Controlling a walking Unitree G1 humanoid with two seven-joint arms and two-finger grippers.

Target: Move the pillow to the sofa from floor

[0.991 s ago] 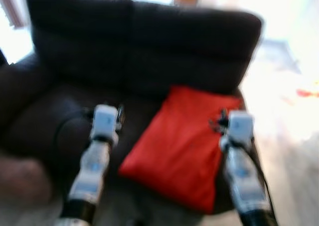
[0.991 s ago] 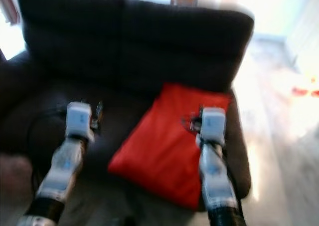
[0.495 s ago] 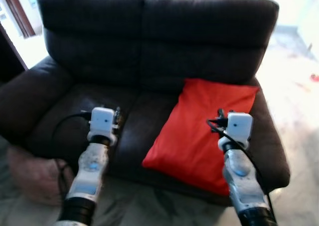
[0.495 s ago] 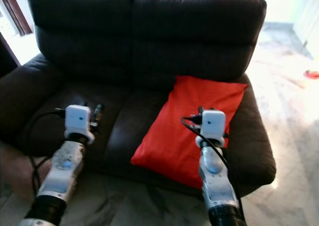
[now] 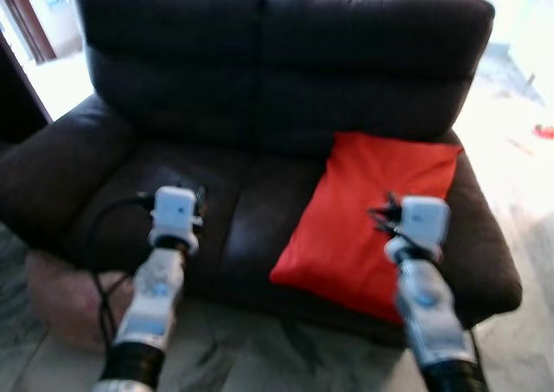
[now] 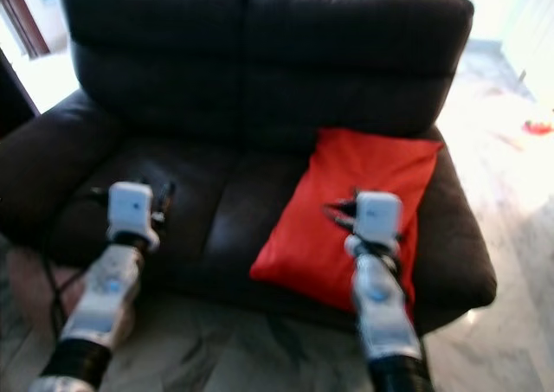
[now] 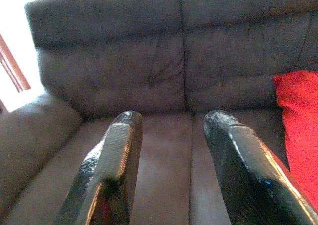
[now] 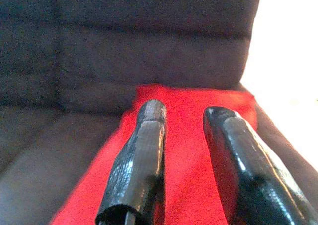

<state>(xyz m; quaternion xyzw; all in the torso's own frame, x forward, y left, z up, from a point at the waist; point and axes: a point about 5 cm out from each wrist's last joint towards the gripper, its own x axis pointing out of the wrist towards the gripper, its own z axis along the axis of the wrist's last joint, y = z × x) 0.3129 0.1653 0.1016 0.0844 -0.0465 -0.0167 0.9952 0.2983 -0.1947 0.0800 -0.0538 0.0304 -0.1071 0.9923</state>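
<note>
Red pillow [image 5: 368,216] lies lengthwise on the sofa [image 5: 216,106] seat's right side, directly beneath the empty, parted right gripper [image 8: 184,135]; left gripper [image 7: 171,150], also parted, faces bare seat.

The right arm [image 5: 422,298] hides the blurred red pillow's [image 5: 363,215] near corner.

you're in a home living room: a dark two-seat sofa [image 5: 260,106] on a pale marbled floor [image 5: 286,366], daylight behind
</note>
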